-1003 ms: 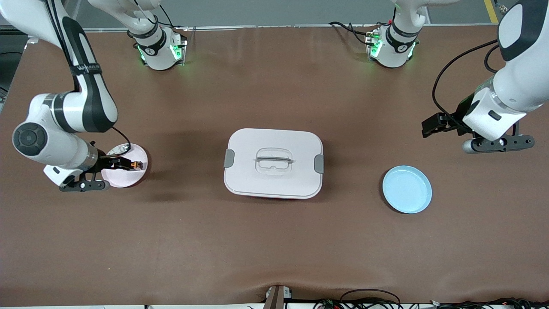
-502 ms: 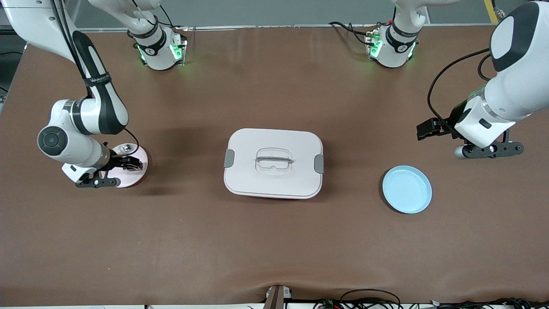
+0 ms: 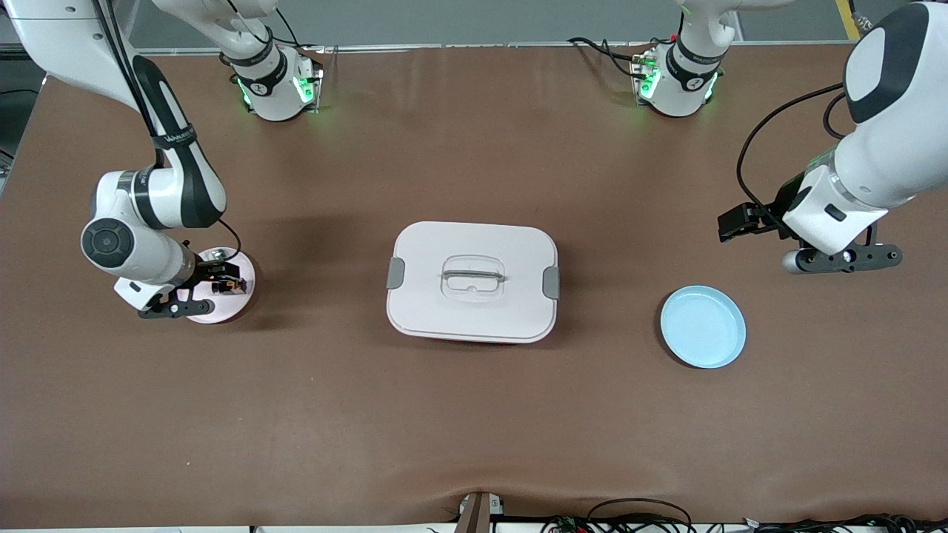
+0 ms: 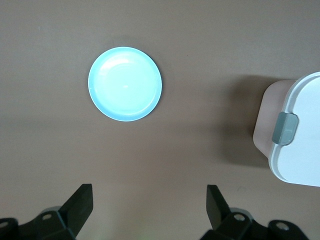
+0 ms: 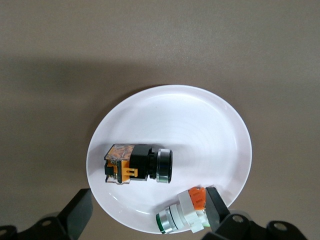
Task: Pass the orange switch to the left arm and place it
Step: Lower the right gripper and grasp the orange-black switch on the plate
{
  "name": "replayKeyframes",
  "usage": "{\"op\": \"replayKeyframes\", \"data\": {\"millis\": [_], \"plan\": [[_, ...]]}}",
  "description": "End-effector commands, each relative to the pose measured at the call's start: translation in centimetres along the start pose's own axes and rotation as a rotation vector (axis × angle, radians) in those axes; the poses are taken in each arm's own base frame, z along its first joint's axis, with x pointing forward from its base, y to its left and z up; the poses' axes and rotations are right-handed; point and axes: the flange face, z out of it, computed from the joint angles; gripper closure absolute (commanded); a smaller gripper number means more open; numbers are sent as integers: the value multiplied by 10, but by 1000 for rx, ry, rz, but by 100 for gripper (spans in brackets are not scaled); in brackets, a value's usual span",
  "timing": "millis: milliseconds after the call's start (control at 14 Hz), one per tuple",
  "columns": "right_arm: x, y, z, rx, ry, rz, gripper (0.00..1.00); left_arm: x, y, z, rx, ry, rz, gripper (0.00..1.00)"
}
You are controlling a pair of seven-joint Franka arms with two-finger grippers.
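The orange switch [image 5: 137, 164], black with an orange middle, lies on its side on a pale pink plate [image 5: 200, 130] at the right arm's end of the table; it also shows in the front view [image 3: 228, 284]. My right gripper [image 5: 147, 212] hangs open and empty over the plate's edge [image 3: 213, 284], with the switch just ahead of its fingertips. The white lidded box [image 3: 472, 281] sits mid-table. My left gripper [image 4: 148, 205] is open and empty, up over bare table [image 3: 732, 223] near the blue plate [image 3: 703, 326].
A silvery-white part with an orange bit [image 5: 182, 212] lies on the pink plate beside one right finger [image 5: 217, 202]. The left wrist view shows the blue plate [image 4: 125, 84] and a box corner with a grey clip [image 4: 285, 128]. Cables run along the table's near edge.
The right arm has moved toward the box's end, bringing its gripper further over the pink plate. The left gripper has shifted slightly toward the box and the front camera.
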Motion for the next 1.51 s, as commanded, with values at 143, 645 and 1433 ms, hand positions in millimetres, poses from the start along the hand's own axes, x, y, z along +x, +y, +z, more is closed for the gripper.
{"op": "replayKeyframes", "data": {"millis": [143, 645, 1433], "plan": [[4, -2, 25, -5, 9, 32, 0, 0, 1, -4, -11, 5, -5, 0], [6, -3, 49, 6, 2, 52, 0, 0, 3, -1, -10, -1, -2, 0], [6, -3, 63, 12, -1, 55, 12, 2, 4, 4, -9, -10, -1, 0]]}}
